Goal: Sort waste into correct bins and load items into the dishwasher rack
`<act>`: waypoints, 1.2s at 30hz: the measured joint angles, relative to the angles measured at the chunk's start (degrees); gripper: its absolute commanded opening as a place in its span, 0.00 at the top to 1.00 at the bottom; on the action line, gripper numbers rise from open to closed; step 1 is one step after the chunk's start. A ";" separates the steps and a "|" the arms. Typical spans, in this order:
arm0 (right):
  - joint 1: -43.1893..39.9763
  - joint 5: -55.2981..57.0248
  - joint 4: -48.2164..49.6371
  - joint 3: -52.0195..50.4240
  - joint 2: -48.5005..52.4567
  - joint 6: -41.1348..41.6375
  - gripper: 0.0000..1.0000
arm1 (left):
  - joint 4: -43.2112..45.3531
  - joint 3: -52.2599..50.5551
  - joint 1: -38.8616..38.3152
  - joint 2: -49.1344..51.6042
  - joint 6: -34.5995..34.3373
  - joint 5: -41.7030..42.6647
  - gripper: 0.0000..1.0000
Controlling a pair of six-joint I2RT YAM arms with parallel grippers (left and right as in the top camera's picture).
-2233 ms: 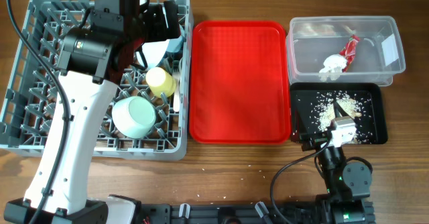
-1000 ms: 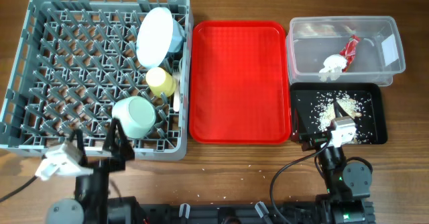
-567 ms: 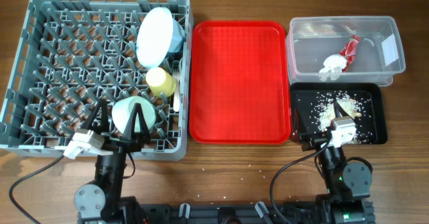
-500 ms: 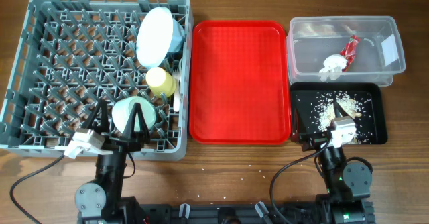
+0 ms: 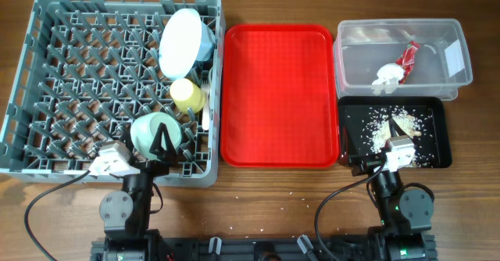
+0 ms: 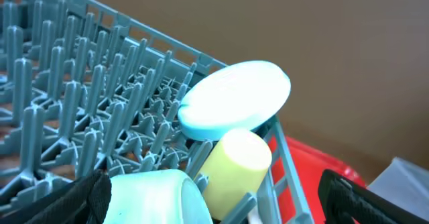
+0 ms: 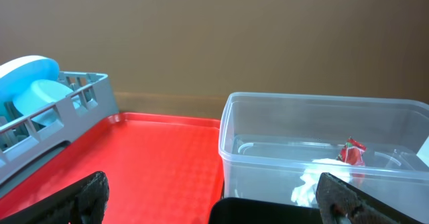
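The grey dishwasher rack (image 5: 47, 73) holds the light-blue plate (image 5: 181, 41) on edge, the yellow cup (image 5: 187, 95), the upturned light-blue bowl (image 5: 152, 130) and white cutlery (image 5: 205, 105). The left wrist view shows the plate (image 6: 234, 96), cup (image 6: 234, 163) and bowl (image 6: 154, 194) close ahead. The clear tub (image 5: 445, 77) holds the napkin (image 5: 387, 75) and red wrapper (image 5: 408, 55). The black tray (image 5: 437, 155) holds rice scraps (image 5: 383, 128). My left gripper (image 5: 148, 153) is open and empty at the rack's front edge. My right gripper (image 5: 388, 148) is open and empty at the black tray's near edge.
The red serving tray (image 5: 277, 97) lies bare between the rack and the bins; it also shows in the right wrist view (image 7: 154, 163). Another light-blue piece (image 5: 206, 42) stands behind the plate. A few crumbs dot the wooden table front (image 5: 258, 194).
My left arm has pulled back from the rack's far side, leaving the plate standing there, and dropped to the rack's front edge, then shifted slightly right. The right arm has not moved.
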 measured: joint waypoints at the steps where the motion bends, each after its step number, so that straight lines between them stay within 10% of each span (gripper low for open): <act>1: 0.02 0.00 0.00 0.00 0.00 -0.02 0.00 | -0.07 0.00 -0.37 0.00 1.90 -0.02 0.00; 36: 0.00 0.00 0.00 0.00 0.00 -0.02 0.00 | -0.11 0.00 -1.97 0.00 11.50 -0.13 0.00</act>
